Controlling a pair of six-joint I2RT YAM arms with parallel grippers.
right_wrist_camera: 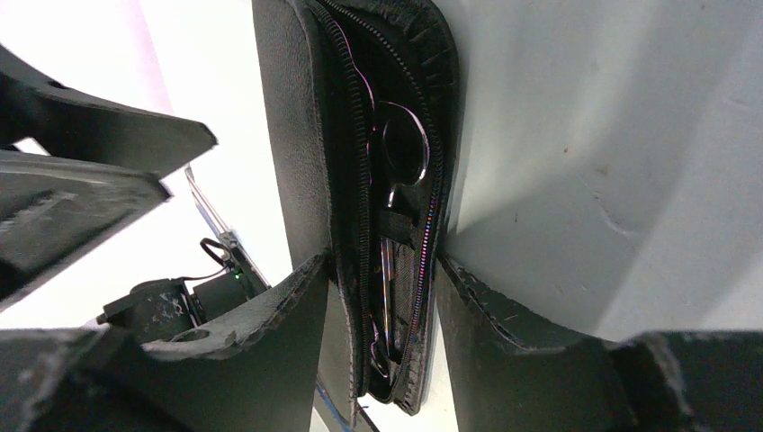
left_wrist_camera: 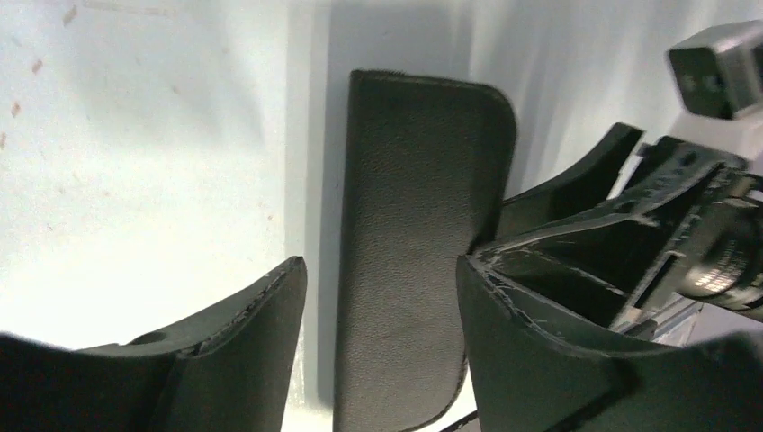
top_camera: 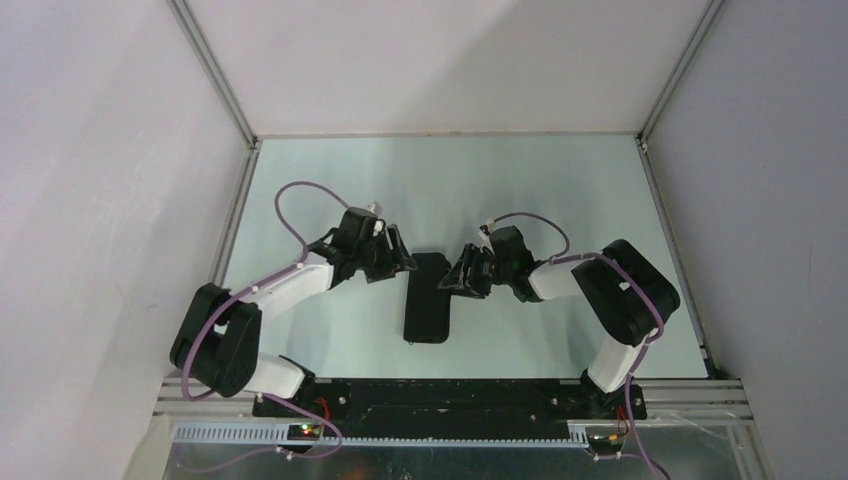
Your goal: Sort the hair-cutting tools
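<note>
The left arm [top_camera: 290, 285] reaches in from 7 o'clock on the pale table [top_camera: 300, 180]. The left gripper [top_camera: 398, 262] sits at about 11 o'clock from the middle of the case [top_camera: 428, 298]. In the left wrist view its fingers [left_wrist_camera: 243, 342] are spread apart, with the far end of the case between them. There is a strip of bare table between the left-hand finger and the case. The other finger lies against or over the case's edge, so this gripper is released and grasps nothing.

The case is a black, rounded rectangle at the centre of the table, with its long side running from 12 to 6 o'clock. From above it looks closed. The right wrist view shows its zip [right_wrist_camera: 360, 180] parted along one side.

Through that gap a pair of silver scissors [right_wrist_camera: 402, 148] lies inside the case, with the ring handle towards 12 o'clock and the blades running down towards 6. The case is too dark to show anything else in it.

The right gripper [top_camera: 462, 277] sits at about 2 o'clock from the middle of the case. Its fingers [right_wrist_camera: 504, 342] are on both sides of the opened edge, part open and not yet clenched on the case. The right arm [top_camera: 620, 300] comes in from 5 o'clock.
</note>
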